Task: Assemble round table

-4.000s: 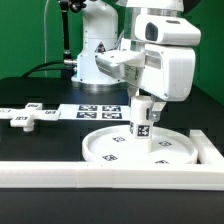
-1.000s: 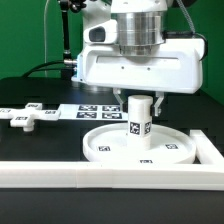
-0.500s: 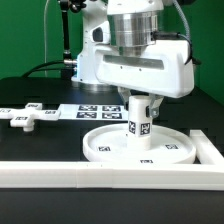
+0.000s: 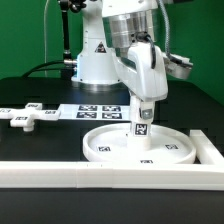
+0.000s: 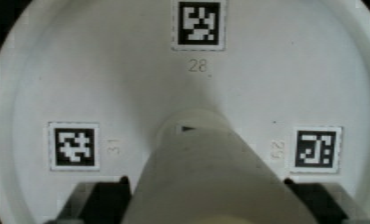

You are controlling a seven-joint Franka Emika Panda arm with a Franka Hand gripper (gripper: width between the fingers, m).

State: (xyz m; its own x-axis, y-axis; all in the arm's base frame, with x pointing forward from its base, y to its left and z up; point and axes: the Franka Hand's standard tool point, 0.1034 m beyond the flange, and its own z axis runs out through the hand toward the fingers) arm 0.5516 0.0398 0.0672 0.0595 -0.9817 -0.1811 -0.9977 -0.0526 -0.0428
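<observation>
The large rimmed round disc (image 4: 140, 146) lies flat on the black table, tags up; it fills the wrist view (image 5: 93, 80). The short thick cylinder post (image 4: 143, 122) stands upright on the disc's middle and shows in the wrist view (image 5: 208, 170) as a grey blurred column. My gripper (image 4: 146, 104) is shut on the post's top, with the black fingers (image 5: 107, 198) on both sides of it. The small cross-shaped piece (image 4: 22, 117) lies on the table at the exterior view's left, apart from the gripper.
A long white border bar (image 4: 100, 176) runs along the front and joins another bar (image 4: 210, 148) at the exterior view's right. The marker board (image 4: 100, 111) lies behind the disc. The robot base (image 4: 95, 60) stands at the back.
The wrist has turned about the post: the wide gripper body that faced the camera now shows edge-on. The post and disc stay in place.
</observation>
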